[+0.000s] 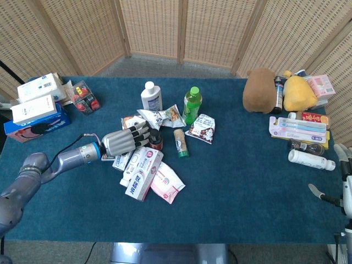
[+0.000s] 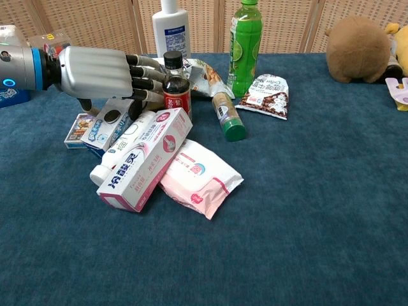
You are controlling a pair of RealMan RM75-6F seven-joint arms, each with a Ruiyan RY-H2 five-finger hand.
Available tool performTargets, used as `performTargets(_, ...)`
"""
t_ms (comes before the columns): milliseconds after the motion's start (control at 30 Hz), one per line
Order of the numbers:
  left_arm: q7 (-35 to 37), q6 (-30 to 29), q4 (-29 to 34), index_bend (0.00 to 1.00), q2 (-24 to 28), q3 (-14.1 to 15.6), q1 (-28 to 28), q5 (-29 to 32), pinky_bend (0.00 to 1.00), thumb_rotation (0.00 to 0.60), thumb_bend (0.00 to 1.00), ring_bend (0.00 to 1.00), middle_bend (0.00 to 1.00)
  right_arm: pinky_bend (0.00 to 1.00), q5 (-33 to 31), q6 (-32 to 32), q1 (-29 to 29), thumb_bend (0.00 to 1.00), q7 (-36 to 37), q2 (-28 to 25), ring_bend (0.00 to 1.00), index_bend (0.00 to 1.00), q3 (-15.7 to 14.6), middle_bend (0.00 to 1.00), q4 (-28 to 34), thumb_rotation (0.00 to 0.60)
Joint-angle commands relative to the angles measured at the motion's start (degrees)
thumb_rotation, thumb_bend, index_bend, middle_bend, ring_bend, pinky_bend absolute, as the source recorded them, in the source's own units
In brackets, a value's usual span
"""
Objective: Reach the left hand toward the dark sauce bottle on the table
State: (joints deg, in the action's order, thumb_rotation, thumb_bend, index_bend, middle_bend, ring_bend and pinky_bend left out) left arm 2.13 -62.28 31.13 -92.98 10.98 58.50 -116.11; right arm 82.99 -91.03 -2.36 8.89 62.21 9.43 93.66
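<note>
The dark sauce bottle (image 2: pixel 176 89) with a black cap and red label stands upright in the clutter at the table's middle (image 1: pixel 155 139). My left hand (image 2: pixel 102 71) comes in from the left, low over a cookie box (image 2: pixel 109 122). Its fingers (image 2: pixel 148 75) are spread and stretched out toward the bottle, with the tips at its left side; I cannot tell whether they touch it. Nothing is held in that hand (image 1: pixel 122 142). My right hand (image 1: pixel 344 184) shows only at the head view's right edge, fingers apart and holding nothing.
Around the bottle are a pink-and-white box (image 2: pixel 143 159), a pink pack (image 2: pixel 199 177), a green-capped jar (image 2: pixel 228 116), snack bags (image 2: pixel 264 95), a green bottle (image 2: pixel 245 44) and a white bottle (image 2: pixel 171 25). Plush toys (image 1: pixel 259 89) sit far right, boxes (image 1: pixel 36 104) far left.
</note>
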Motion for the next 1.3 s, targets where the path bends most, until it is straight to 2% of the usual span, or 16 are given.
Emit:
performTargets(33,0.0,-2.2,-1.7,0.74,-1.3,0.9,0.0,-0.2,0.05,0.600,0.00,0.21,0.24,0.00,0.0,0.2,0.0,0.00,0.0,-0.1,0.00,0.00,-0.1,0.00,0.3,0.600)
performTargets(100,0.0,-3.8,-2.8,0.85,-2.1,1.2,-0.1,-0.2,0.08,0.600,0.00,0.28,0.33,0.00,0.1,0.2,0.0,0.00,-0.2,0.0,0.00,0.00,-0.2,0.00,0.2,0.600)
performTargets(200,-0.2,-6.1,-4.3,0.88,-2.9,1.4,-0.2,-0.1,0.12,0.600,0.00,0.34,0.39,0.00,0.3,0.0,0.1,0.00,-0.4,0.0,0.00,0.00,-0.2,0.00,0.4,0.600)
performTargets(433,-0.3,-10.6,-3.0,0.88,-0.9,1.0,-0.8,1.4,0.12,0.600,0.00,0.32,0.36,0.00,1.3,-0.5,0.2,0.00,-0.7,-0.1,0.00,0.00,-0.5,0.00,1.2,0.600)
performTargets(633,-2.2,-16.9,4.3,0.88,6.7,0.4,-1.9,2.4,0.12,0.600,0.00,0.31,0.31,0.00,2.6,-0.8,0.2,0.00,-1.2,-0.3,0.00,0.00,-1.1,0.00,2.1,0.600)
performTargets(1000,-7.7,-21.5,19.2,0.88,22.0,-0.9,-5.7,4.9,0.12,0.600,0.00,0.31,0.29,0.00,5.3,-1.8,0.7,0.00,-2.7,-0.7,0.00,0.00,-2.4,0.00,4.6,0.600)
performTargets(1300,-10.3,-21.6,24.7,0.88,26.9,-2.0,-7.4,5.1,0.12,0.600,0.00,0.31,0.29,0.00,6.1,-2.1,0.8,0.00,-3.0,-0.8,0.00,0.00,-2.7,0.00,5.3,0.600)
